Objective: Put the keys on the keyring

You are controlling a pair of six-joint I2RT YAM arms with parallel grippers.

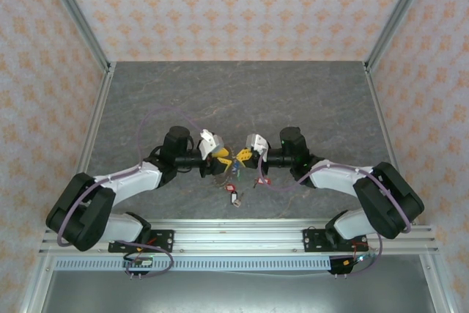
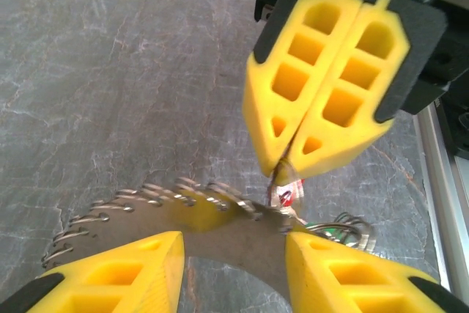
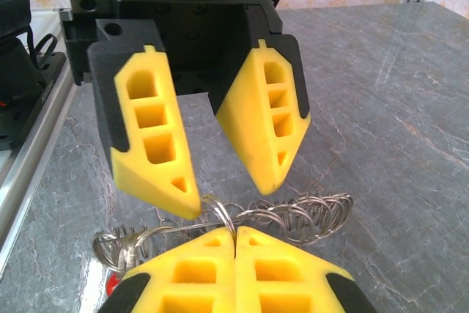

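Observation:
The keyring (image 2: 192,194), a ribbed grey wire ring, runs across the gap of my left gripper (image 2: 234,236) and touches both yellow fingers, but the gripper is part open. In the right wrist view the keyring's coils (image 3: 300,214) lie just beyond my right gripper (image 3: 234,231). That gripper is shut on a thin wire loop (image 3: 220,214) at the keyring. Both grippers meet tip to tip at mid-table, left gripper (image 1: 220,156) and right gripper (image 1: 243,156). A green tag (image 2: 333,232) shows among wire loops by the left gripper's right finger.
Two red-tagged keys lie on the grey stone table, one (image 1: 234,194) in front of the grippers and one (image 1: 264,179) under the right wrist. The aluminium rail (image 1: 242,236) runs along the near edge. Purple cables (image 1: 157,119) loop over the arms.

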